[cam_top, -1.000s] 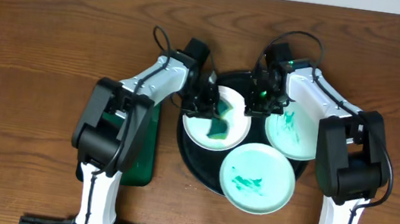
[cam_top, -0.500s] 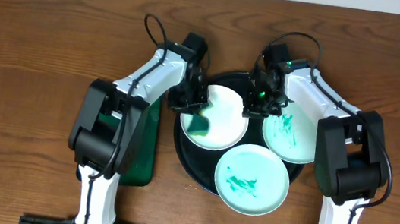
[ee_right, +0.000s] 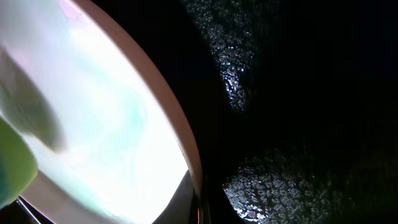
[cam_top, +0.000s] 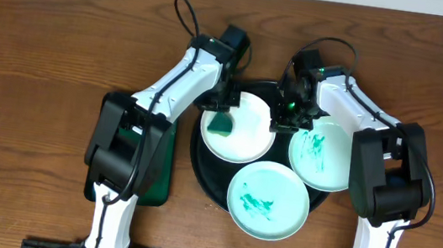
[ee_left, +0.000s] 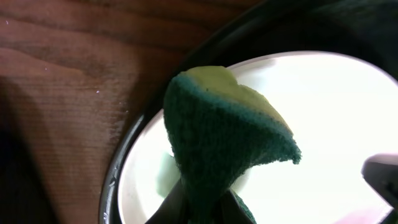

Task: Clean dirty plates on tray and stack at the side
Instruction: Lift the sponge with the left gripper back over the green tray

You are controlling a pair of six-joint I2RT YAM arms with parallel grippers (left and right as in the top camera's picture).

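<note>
The sponge hides the left pincer's tips. 3 plates cover most of the tray. The right wrist view crops 1 glare-washed plate.

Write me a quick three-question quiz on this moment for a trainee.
1. True or false: the left gripper holds a green sponge above the black tray.
2. Which plate is the sponge held above?
A. the white plate nearest the left arm
B. the smeared plate at the front
C. the smeared plate by the right arm
3. Short answer: what lies on the table under the left arm?

Key: 1 true. 2 A. 3 the green rectangular tray.
</note>
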